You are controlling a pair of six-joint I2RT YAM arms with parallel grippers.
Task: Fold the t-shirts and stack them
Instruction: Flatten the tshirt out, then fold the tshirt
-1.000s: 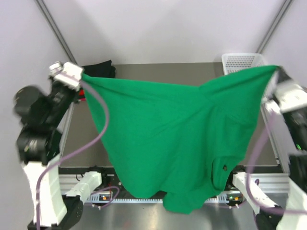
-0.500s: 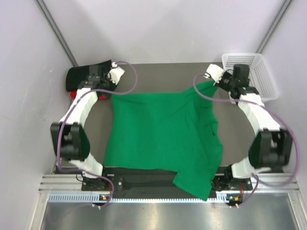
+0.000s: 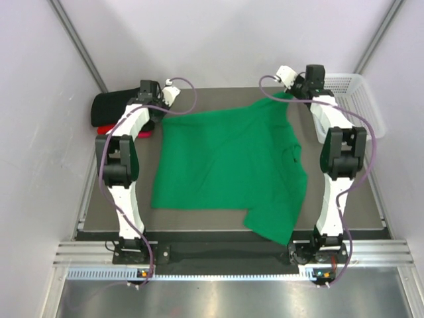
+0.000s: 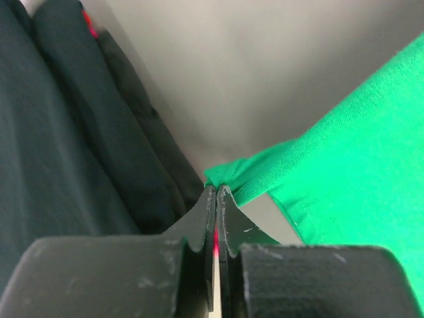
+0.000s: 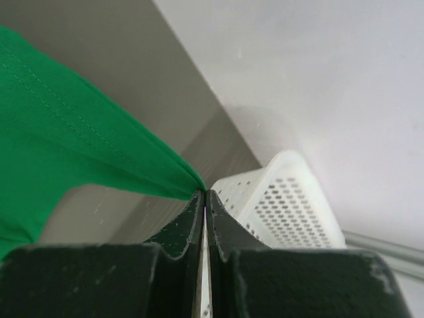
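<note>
Stretched further toward the frame's top, we keep left gripper (image 4: 216,191) and right gripper (image 5: 204,193) clamped on the green t-shirt (image 3: 225,165) (laid out, folding and stacking all ahead).

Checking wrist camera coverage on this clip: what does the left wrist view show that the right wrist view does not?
Only the left wrist view shows the black t-shirt, bunched beside the jaws, with a sliver of red cloth at its edge. Only the right wrist view shows the white mesh basket. Both show shut jaws pinching a corner of the green t-shirt.
</note>
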